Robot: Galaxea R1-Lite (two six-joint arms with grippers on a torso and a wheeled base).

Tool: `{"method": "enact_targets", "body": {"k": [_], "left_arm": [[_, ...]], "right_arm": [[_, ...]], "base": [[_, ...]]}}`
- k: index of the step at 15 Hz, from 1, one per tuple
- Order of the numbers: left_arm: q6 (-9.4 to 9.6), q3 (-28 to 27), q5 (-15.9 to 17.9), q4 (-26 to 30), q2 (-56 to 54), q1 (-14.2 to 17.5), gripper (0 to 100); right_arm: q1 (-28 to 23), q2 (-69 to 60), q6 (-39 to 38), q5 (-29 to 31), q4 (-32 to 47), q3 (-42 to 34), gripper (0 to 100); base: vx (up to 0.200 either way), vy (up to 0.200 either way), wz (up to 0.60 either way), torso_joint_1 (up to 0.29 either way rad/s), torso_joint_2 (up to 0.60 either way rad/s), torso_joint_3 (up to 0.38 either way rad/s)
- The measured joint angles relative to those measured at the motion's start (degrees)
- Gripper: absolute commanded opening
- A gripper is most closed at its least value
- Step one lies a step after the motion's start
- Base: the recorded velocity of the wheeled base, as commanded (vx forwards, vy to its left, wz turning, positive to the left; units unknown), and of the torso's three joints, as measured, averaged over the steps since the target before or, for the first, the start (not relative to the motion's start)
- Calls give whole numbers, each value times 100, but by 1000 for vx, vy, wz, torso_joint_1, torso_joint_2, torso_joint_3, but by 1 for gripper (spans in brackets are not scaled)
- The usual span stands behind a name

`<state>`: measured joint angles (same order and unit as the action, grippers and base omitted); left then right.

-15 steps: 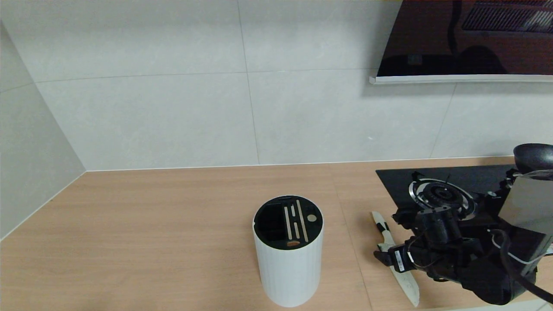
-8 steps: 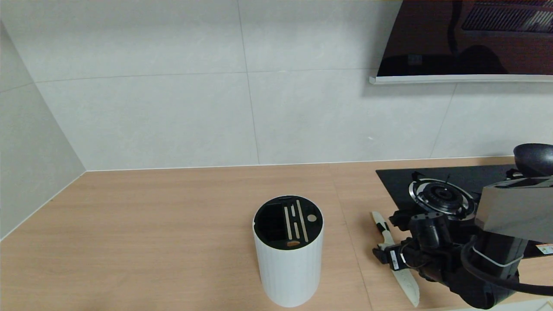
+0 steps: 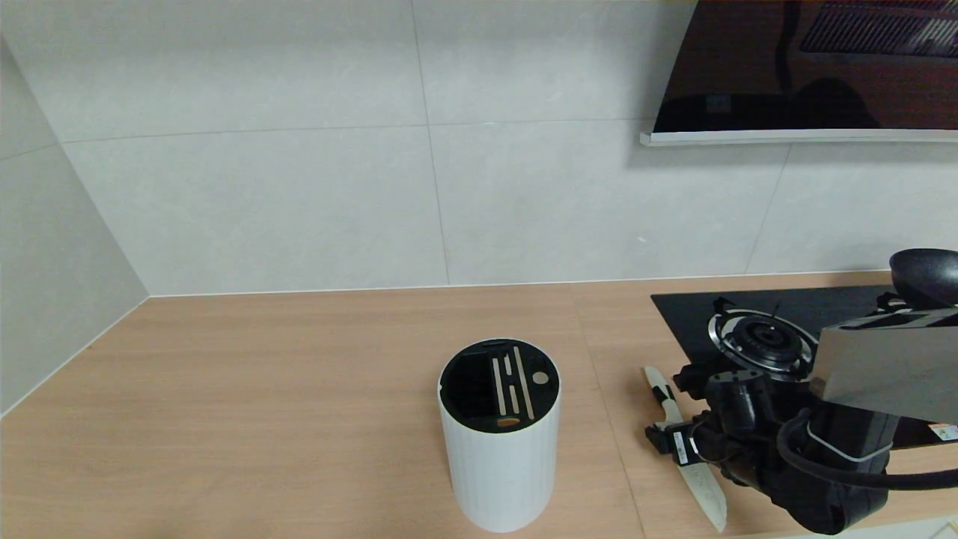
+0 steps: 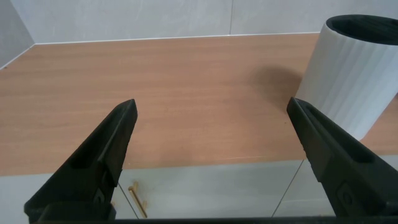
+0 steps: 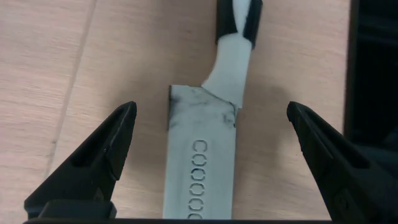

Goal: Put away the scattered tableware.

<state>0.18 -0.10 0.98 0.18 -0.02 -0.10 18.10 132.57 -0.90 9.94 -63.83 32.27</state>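
Right gripper [image 5: 209, 112]: fingers spread wide, nothing held. It hung low over the knife [image 3: 707, 498], one finger on each side of the blade near where it met the handle. Neither finger touched the blade. Could not tell whether the fingertips reached the countertop [image 3: 299, 389].

Knife: white blade, smudged dark at the heel, with a row of small rings printed along it. Handle banded black and white. It lay flat on the wood, handle toward the wall and tip toward the near edge of the counter. It sat between the holder [image 3: 500, 457] and the hob [image 3: 831, 303], just beside the hob's edge and apart from the holder.

Holder: white ribbed cylinder, upright, standing on the countertop to the left of the knife. Its black top had several narrow slots and a small round hole. Nothing stood in it that I could make out.

Left gripper [image 4: 209, 109]: fingers likewise parted wide and holding nothing. It was down by the front edge of the counter, with the holder's wall off to one side of it.

Further out: a burner ring [image 3: 763, 340] on the hob, a dark pan [image 3: 924, 271] at the far right, a glossy range hood [image 3: 808, 67] above, and a pale tiled wall [image 3: 299, 187] behind.
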Motion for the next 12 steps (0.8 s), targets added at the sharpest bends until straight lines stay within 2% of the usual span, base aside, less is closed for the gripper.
{"method": "enact_targets", "body": {"k": [4, 5, 12], "left_arm": [[0, 0, 0, 0, 0, 0, 100], [0, 0, 0, 0, -2, 0, 100], [0, 0, -2, -2, 0, 0, 100]], "right_arm": [[-17, 116, -84, 11, -5, 63, 100], [-20, 133, -87, 11, -7, 69, 0], [-20, 191, -123, 10, -18, 61, 0]], "base": [[0, 0, 0, 0, 0, 0], [0, 0, 0, 0, 0, 0], [0, 0, 0, 0, 0, 0]]}}
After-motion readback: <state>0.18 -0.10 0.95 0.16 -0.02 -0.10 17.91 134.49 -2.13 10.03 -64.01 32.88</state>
